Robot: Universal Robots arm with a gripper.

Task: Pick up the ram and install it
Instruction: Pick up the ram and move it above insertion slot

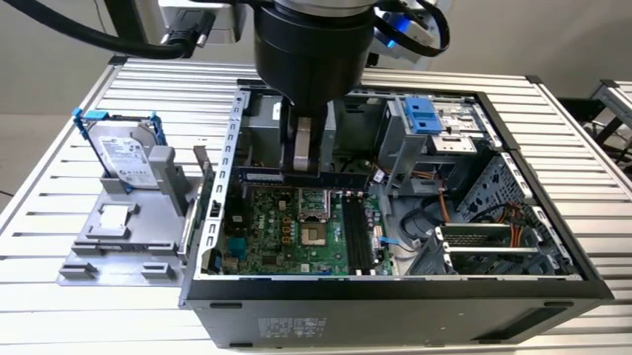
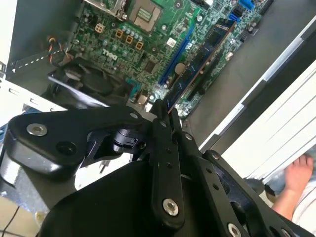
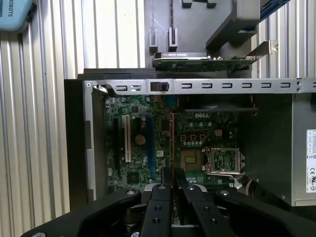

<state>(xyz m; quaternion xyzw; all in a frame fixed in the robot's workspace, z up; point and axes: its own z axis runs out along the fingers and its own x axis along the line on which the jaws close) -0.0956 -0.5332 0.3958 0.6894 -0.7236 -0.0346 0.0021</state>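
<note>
Gripper [image 1: 303, 168] jaws are seen pressed together on the ram [image 1: 345, 179], which is pinched near its mid-length and carried level above the motherboard [image 1: 286, 240] inside the open computer case [image 1: 395, 292]. In the first wrist view the ram [image 3: 172, 143] is presented edge-on as a thin line running out from the gripper [image 3: 172, 174]. In the second wrist view its chip-lined face [image 2: 202, 54] is shown.

The stick is judged to be light, stiff and thin, and easily damaged. A hold across the flat faces at the middle is judged best, with the contact edge left free.

Room is limited. The black memory slots [image 1: 357, 237] lie just beside the CPU socket [image 1: 313, 222], and the blue-latched drive cage [image 1: 422, 115] stands close at the exterior view's right. The case's slotted metal rail [image 3: 222, 86] borders the board. A person's hand [image 2: 298, 173] is seen outside the case.
</note>
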